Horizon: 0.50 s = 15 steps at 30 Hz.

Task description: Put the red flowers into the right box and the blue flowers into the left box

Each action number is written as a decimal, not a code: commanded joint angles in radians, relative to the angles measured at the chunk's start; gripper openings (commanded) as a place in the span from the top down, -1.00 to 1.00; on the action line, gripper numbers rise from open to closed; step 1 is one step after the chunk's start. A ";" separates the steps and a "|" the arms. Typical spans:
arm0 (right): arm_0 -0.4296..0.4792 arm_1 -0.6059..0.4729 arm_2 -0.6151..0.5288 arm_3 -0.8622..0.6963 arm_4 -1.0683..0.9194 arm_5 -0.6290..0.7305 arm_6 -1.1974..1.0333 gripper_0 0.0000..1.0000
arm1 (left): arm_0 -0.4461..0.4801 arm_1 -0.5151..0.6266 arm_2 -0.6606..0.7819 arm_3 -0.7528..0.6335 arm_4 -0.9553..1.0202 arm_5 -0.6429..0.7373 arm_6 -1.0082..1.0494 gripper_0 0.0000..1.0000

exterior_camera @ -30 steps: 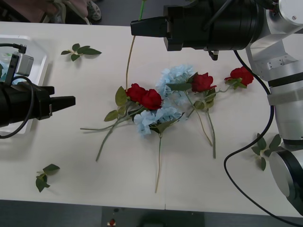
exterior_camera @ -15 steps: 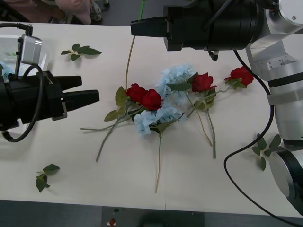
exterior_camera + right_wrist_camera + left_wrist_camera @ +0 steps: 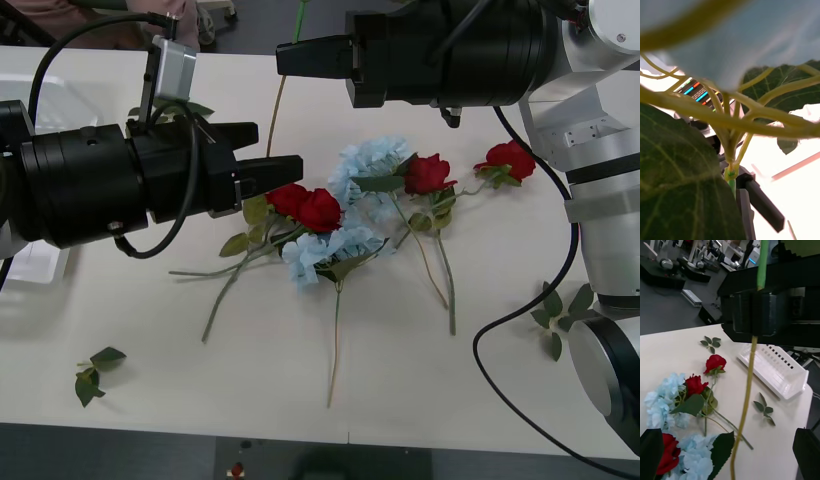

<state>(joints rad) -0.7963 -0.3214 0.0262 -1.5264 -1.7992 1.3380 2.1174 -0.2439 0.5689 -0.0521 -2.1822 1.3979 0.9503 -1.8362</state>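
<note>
Large green leaves (image 3: 673, 180), pale stems (image 3: 733, 120), blue petals (image 3: 763, 41)

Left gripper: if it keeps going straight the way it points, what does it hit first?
Likely the pair of red roses, just beyond the open left gripper. Its height above the table is unclear, so it may pass over them.

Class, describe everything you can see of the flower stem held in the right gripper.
The stem is long and thin, green where the right gripper clamps it, yellowish below. It hangs down, curving slightly, to the table near the flower pile. In the right wrist view it branches into pale petals and large veined green leaves, so it is a blue flower.
</note>
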 commanded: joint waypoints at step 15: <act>-0.027 0.010 0.000 -0.017 -0.002 0.001 0.018 1.00 | -0.084 -0.004 -0.018 0.036 -0.031 -0.008 0.057 1.00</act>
<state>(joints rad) -0.7963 -0.3214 0.0262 -1.5264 -1.7992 1.3380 2.1174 -0.2859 0.5450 -0.0541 -2.1492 1.3704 0.9503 -1.8310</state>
